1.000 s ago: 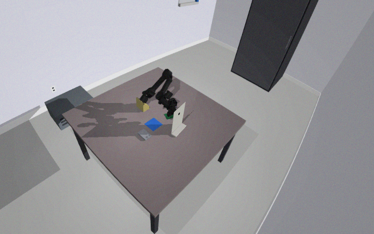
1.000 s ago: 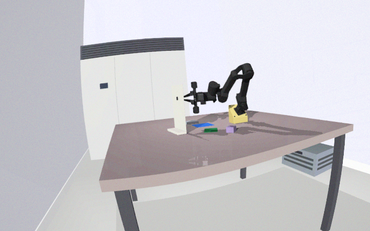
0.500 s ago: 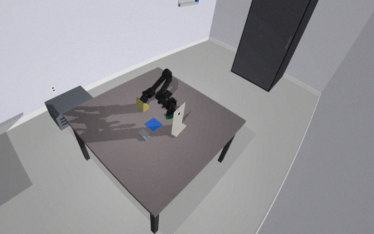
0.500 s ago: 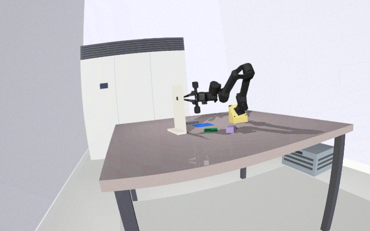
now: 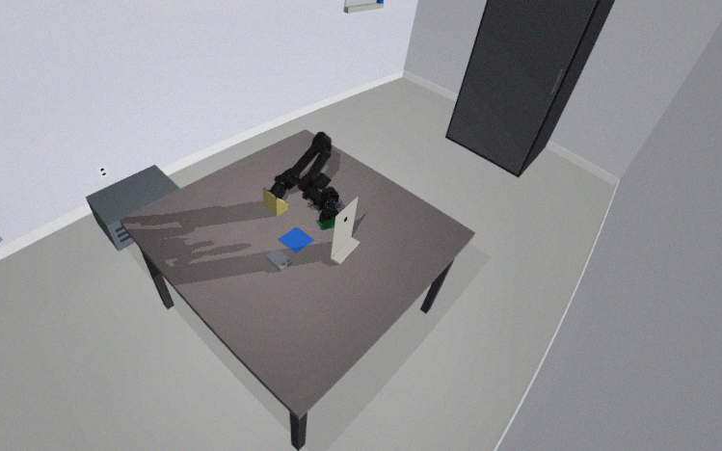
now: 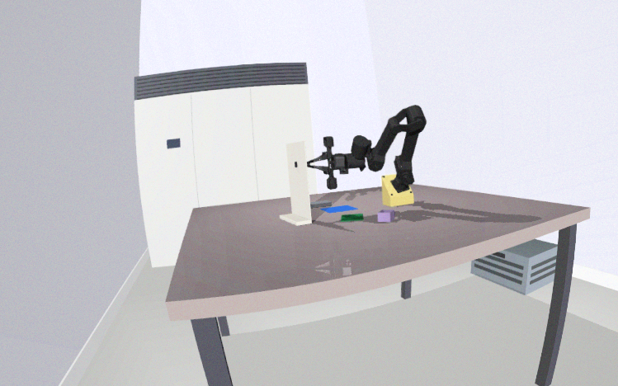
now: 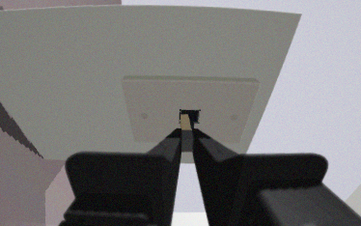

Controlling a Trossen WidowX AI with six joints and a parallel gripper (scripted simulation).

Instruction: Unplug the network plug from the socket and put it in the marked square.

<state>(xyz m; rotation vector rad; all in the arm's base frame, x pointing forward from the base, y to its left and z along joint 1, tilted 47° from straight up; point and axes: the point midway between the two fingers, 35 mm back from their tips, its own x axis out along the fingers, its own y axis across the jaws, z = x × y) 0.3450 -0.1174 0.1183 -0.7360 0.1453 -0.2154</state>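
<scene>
The pale upright panel (image 5: 342, 237) (image 6: 299, 191) (image 7: 76, 58) stands on its foot on the table. The wrist view shows the dark socket opening (image 7: 195, 116) in its raised plate. My gripper (image 6: 309, 164) (image 7: 186, 133) is level in front of the panel, its fingertips close to the socket. It is shut on the plug (image 7: 186, 142), a small dark body with a tan tab (image 7: 185, 122) reaching to the opening. The fingers hide part of the plug, and how far it sits in the socket cannot be told. The blue marked square (image 5: 296, 239) (image 6: 339, 209) lies flat on the table.
A green piece (image 5: 325, 224) (image 6: 351, 217) lies below the gripper. A purple block (image 6: 385, 215) is nearer the arm's base. A grey flat piece (image 5: 280, 259) (image 6: 321, 204) lies beyond the blue square. The yellow wedge (image 5: 274, 202) (image 6: 397, 193) is at the arm's base.
</scene>
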